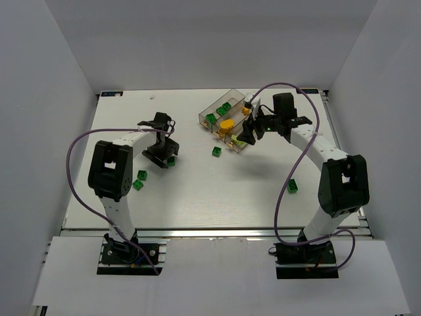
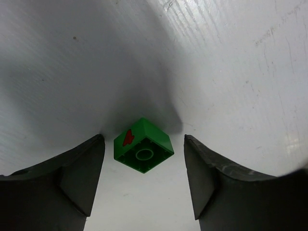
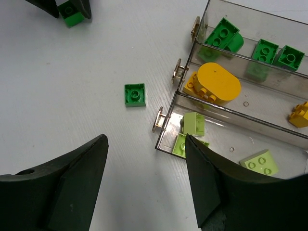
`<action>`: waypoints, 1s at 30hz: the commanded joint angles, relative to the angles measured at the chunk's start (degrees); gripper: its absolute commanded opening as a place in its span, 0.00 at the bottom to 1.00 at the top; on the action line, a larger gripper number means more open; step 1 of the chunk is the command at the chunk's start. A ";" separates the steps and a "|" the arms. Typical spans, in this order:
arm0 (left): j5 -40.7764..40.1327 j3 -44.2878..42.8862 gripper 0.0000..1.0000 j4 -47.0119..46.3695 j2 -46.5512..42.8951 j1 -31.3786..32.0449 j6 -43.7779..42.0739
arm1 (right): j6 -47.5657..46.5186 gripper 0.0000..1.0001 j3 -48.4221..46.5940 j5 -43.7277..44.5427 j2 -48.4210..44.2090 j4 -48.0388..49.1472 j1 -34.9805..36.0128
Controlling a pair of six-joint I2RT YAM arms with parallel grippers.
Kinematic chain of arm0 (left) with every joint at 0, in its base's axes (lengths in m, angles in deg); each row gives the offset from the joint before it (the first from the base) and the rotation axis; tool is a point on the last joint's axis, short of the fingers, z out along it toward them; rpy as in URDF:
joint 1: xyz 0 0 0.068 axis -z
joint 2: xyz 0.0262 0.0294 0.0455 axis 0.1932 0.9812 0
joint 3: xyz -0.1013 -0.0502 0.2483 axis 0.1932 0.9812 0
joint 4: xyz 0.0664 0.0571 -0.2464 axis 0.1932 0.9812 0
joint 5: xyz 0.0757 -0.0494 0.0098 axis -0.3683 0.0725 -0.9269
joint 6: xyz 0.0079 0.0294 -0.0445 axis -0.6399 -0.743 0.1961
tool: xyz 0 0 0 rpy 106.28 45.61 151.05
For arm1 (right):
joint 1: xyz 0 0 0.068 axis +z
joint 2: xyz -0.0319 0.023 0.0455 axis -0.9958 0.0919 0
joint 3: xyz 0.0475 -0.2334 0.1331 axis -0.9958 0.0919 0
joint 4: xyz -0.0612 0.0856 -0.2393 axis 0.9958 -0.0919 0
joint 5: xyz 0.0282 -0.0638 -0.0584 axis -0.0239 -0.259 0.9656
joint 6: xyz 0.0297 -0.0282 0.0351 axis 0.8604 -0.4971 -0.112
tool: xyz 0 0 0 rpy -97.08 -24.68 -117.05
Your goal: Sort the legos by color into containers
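Black fingers (image 3: pixel 221 192) crowd the lower edge of both wrist views. In the right wrist view one of them covers part of a pale green brick (image 3: pixel 181 144) lying in the nearest bin of the clear tray (image 3: pixel 260 103). That tray runs off the right edge, which cuts an orange-yellow brick (image 3: pixel 301 114) in its middle bin. The same bin holds a rounded yellow piece (image 3: pixel 216 83). The far bin holds three dark green bricks (image 3: pixel 222 34), and two more pale green bricks (image 3: pixel 193 123) lie in the nearest one. The right gripper (image 3: pixel 146 144) hangs over the tray's nearest bin, jaws spread, nothing between them. One loose green brick (image 3: pixel 134 94) lies flat on the white table (image 3: pixel 96 57) just beside the tray's end with the small metal knobs.

Well apart from the tray, on its left in the top view, the left gripper (image 1: pixel 162 153) is down at the table. Its jaws stand apart around a green brick with a red mark (image 2: pixel 143 145), and neither finger touches it. From above, that brick is partly hidden under the gripper. Two more green bricks (image 1: pixel 138 185) lie near it, farther from the tray. Another one (image 1: pixel 293 187) sits on the tray's near side by the right arm (image 1: pixel 342 184).
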 commanded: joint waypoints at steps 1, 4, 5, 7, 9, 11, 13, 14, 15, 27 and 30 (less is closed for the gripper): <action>-0.93 -1.53 0.75 0.33 0.59 0.07 0.88 | 0.14 0.70 0.45 -0.47 -2.64 1.05 -0.21; -0.40 -1.80 0.69 0.07 1.21 0.07 0.79 | 0.05 0.70 0.54 -0.38 -2.81 1.05 -0.30; -0.14 -1.80 0.66 -0.11 1.21 0.07 0.70 | 0.05 0.70 0.63 -0.47 -2.90 1.05 -0.38; 0.21 -1.71 0.60 -0.46 1.21 0.07 0.53 | -0.03 0.70 0.72 -0.47 -3.08 0.96 -0.38; 0.83 -1.71 0.50 -0.90 0.60 0.07 0.18 | -0.03 0.70 0.89 -0.47 -3.25 0.87 -0.56; 1.44 -1.88 0.43 -1.43 -0.10 0.07 -0.96 | -0.21 0.70 1.07 -0.56 -3.43 0.70 -0.65; 2.23 -2.49 0.39 -2.39 -1.42 0.16 -2.80 | -0.04 0.70 0.98 -0.56 -3.78 0.69 -0.74; 2.76 -3.11 0.36 -3.18 -1.77 0.16 -5.86 | 0.14 0.68 0.98 -0.47 -3.87 0.96 -0.91; 3.81 -3.81 0.34 -3.53 -2.30 0.33 -7.54 | 0.58 0.67 0.81 -0.47 -4.04 1.05 -1.09; 13.75 -17.33 0.17 -18.39 1.11 3.14 -26.44 | 5.50 0.16 0.27 -1.17 -5.71 2.01 -5.04; 14.01 -27.84 0.18 -17.25 7.68 4.98 -30.40 | 5.50 0.19 1.86 -0.30 -7.03 1.93 -5.48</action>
